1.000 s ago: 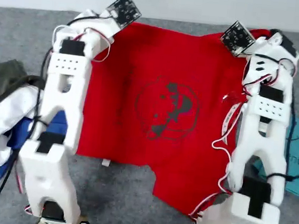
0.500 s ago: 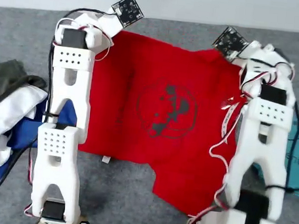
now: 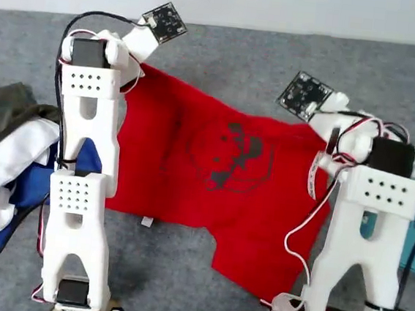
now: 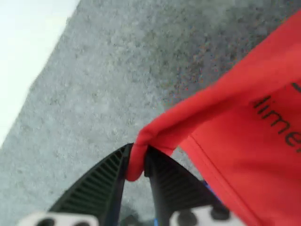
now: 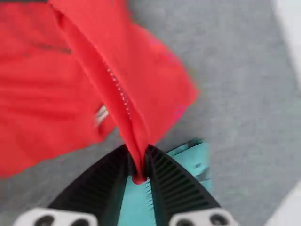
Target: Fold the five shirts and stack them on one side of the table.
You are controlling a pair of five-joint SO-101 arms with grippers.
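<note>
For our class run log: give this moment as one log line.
left gripper: shut on red shirt | right gripper: shut on red shirt | other shirts: teal one folded, rest heaped, unfolded

I could make out no whole word anywhere. The red shirt [image 3: 191, 169] carried a dark round emblem [image 3: 231, 156] just right of the middle of the high view, a swirl of shapes in a ring with no letters I could read. In the left wrist view a few dark printed letters [image 4: 277, 120] stood on the red cloth, cut off by the frame and too partial to read. A small white tag [image 3: 146, 224] sat at the shirt's hem, lower left of centre in the high view, and a white label [image 5: 100, 114] showed in the right wrist view, both too small to read.
</note>
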